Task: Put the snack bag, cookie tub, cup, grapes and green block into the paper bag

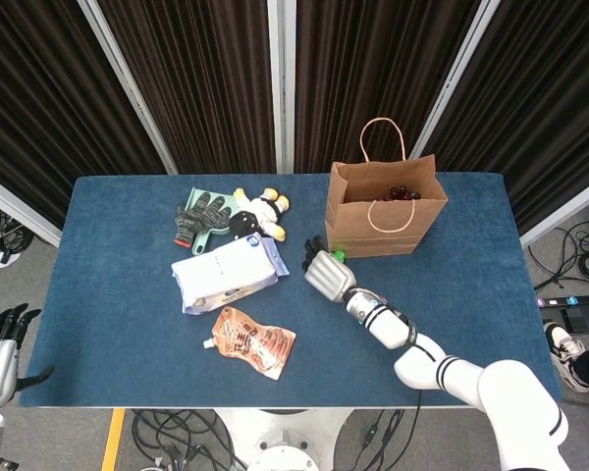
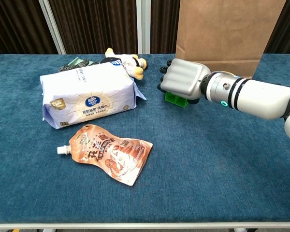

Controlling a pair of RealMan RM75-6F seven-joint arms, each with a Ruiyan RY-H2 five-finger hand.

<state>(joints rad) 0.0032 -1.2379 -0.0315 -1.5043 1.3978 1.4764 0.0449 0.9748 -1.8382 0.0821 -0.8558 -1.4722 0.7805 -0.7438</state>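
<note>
The green block (image 2: 174, 99) lies on the blue table in front of the brown paper bag (image 1: 384, 211); only a sliver of the block (image 1: 340, 256) shows in the head view. My right hand (image 2: 182, 80) lies over the block, fingers curled down its far side and thumb at its near side, gripping it on the cloth. Dark grapes (image 1: 403, 193) show inside the bag's open top. The orange snack bag (image 2: 111, 153) lies flat at the front left of centre. My left hand (image 1: 0, 343) hangs off the table's left edge, fingers apart, holding nothing.
A white wipes pack (image 2: 87, 99) lies left of the block. Behind it are a plush toy (image 1: 260, 211) and a pair of gloves (image 1: 202, 216). The paper bag (image 2: 227, 29) stands right behind my right hand.
</note>
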